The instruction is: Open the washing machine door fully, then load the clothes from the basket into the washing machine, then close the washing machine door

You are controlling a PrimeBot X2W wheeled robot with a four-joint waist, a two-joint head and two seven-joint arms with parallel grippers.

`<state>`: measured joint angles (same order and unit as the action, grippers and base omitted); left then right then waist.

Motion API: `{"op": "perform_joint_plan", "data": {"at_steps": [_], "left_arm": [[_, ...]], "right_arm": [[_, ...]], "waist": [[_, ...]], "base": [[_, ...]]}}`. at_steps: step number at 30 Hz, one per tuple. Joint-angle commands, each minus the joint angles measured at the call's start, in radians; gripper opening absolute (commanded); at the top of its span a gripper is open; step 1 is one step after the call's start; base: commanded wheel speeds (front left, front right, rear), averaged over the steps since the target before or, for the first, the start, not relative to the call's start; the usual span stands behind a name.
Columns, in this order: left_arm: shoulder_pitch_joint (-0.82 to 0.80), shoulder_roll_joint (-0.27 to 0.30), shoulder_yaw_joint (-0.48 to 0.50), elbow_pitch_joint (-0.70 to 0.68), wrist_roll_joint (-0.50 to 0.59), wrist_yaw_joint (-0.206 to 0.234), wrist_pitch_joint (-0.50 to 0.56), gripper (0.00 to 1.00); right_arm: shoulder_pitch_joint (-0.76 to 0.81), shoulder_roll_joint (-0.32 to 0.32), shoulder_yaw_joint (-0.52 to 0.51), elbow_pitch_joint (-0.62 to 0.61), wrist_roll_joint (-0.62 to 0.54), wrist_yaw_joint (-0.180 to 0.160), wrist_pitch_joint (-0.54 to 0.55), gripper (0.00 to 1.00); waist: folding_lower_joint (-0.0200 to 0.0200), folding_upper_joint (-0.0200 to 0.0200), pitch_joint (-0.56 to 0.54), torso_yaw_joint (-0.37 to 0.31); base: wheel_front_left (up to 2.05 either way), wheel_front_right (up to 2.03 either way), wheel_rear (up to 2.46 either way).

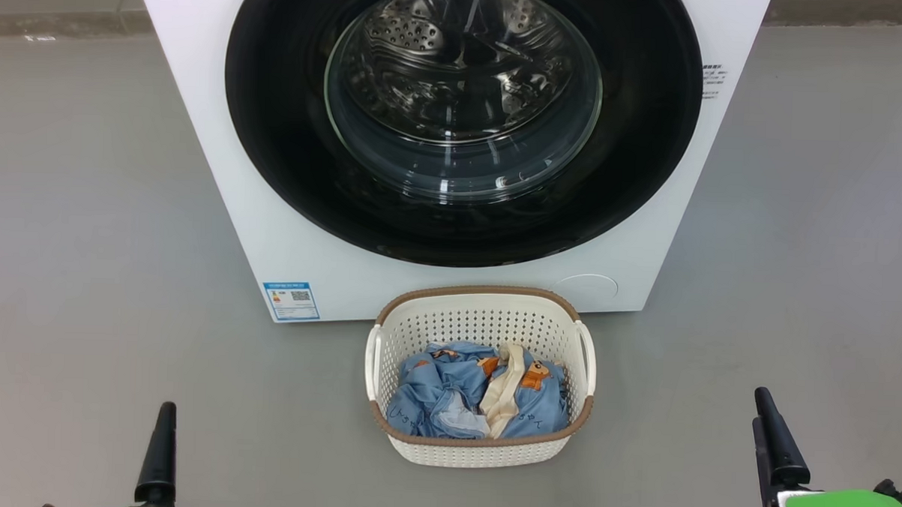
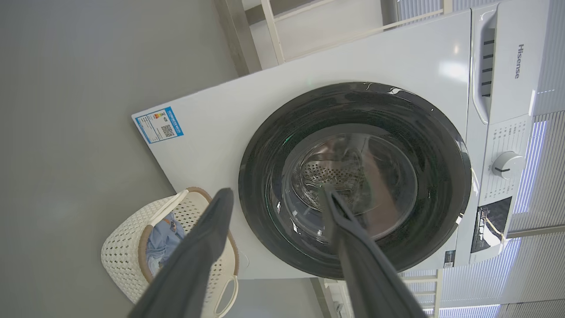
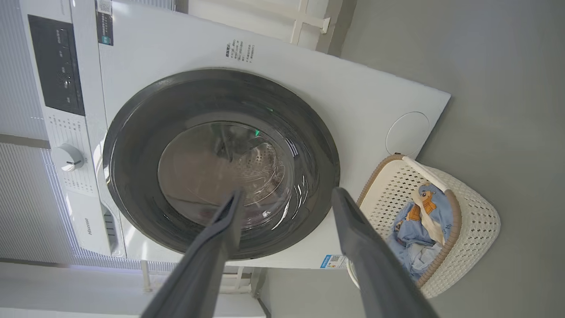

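Note:
The white washing machine (image 1: 200, 125) stands ahead, and its round door (image 1: 275, 127), a black ring around a glass bowl, is slightly ajar. On the floor just before it sits the cream basket (image 1: 480, 292) holding the light blue and cream clothes (image 1: 446, 396). My left gripper (image 1: 164, 423) is low at the left and my right gripper (image 1: 762, 411) low at the right, both well short of the basket. The left gripper (image 2: 276, 190) and the right gripper (image 3: 288, 193) are both open and empty, facing the door (image 2: 260, 185) from a distance.
Grey floor (image 1: 83, 271) spreads on both sides of the machine and basket. A blue label (image 1: 292, 300) marks the machine's lower left corner. The control panel with its dial (image 2: 507, 164) is at the machine's top. A white frame (image 2: 273, 35) stands behind the machine.

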<state>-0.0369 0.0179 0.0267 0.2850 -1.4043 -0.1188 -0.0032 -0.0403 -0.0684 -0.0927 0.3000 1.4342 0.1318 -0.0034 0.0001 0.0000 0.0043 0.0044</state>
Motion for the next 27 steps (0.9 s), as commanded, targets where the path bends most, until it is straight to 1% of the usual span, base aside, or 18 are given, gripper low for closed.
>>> {"op": "perform_joint_plan", "data": {"at_steps": [1, 7, 15, 21, 22, 23, 27], "left_arm": [[-0.050, 0.016, 0.011, -0.032, 0.034, -0.004, -0.011, 1.00], [-0.053, 0.015, 0.011, -0.038, 0.160, -0.004, -0.029, 1.00], [-0.053, 0.016, 0.002, -0.050, 0.307, -0.001, -0.052, 1.00], [-0.053, 0.017, -0.012, -0.061, 0.396, 0.007, -0.070, 1.00], [-0.053, 0.017, -0.012, -0.061, 0.396, 0.007, -0.070, 1.00], [-0.054, 0.018, -0.015, -0.063, 0.410, 0.007, -0.073, 1.00], [-0.054, 0.019, -0.027, -0.068, 0.481, 0.012, -0.085, 1.00]], "right_arm": [[-0.041, -0.014, 0.012, -0.024, -0.026, 0.000, -0.012, 1.00], [-0.045, -0.019, 0.016, -0.021, -0.131, 0.000, -0.029, 1.00], [-0.049, -0.027, 0.018, -0.024, -0.330, 0.000, -0.053, 1.00], [-0.050, -0.023, 0.014, -0.032, -0.479, -0.001, -0.070, 1.00], [-0.050, -0.023, 0.014, -0.032, -0.479, -0.001, -0.070, 1.00], [-0.050, -0.024, 0.015, -0.034, -0.506, -0.001, -0.073, 1.00], [-0.050, -0.023, 0.014, -0.039, -0.602, -0.001, -0.085, 1.00]], "waist": [[-0.0001, 0.0000, -0.001, 0.001], [-0.0001, 0.0000, -0.003, 0.005], [-0.0001, 0.0000, -0.005, 0.005], [-0.0001, 0.0000, -0.004, 0.006], [-0.0001, 0.0000, -0.004, 0.006], [-0.0001, 0.0000, -0.004, 0.006], [-0.0001, 0.0000, -0.004, 0.007]], "base": [[0.00, 0.00, 0.00], [0.00, 0.00, 0.00], [0.00, 0.00, 0.00], [0.00, 0.00, 0.00], [0.00, 0.00, 0.00], [0.00, 0.00, 0.00], [0.00, 0.00, 0.00]]}}
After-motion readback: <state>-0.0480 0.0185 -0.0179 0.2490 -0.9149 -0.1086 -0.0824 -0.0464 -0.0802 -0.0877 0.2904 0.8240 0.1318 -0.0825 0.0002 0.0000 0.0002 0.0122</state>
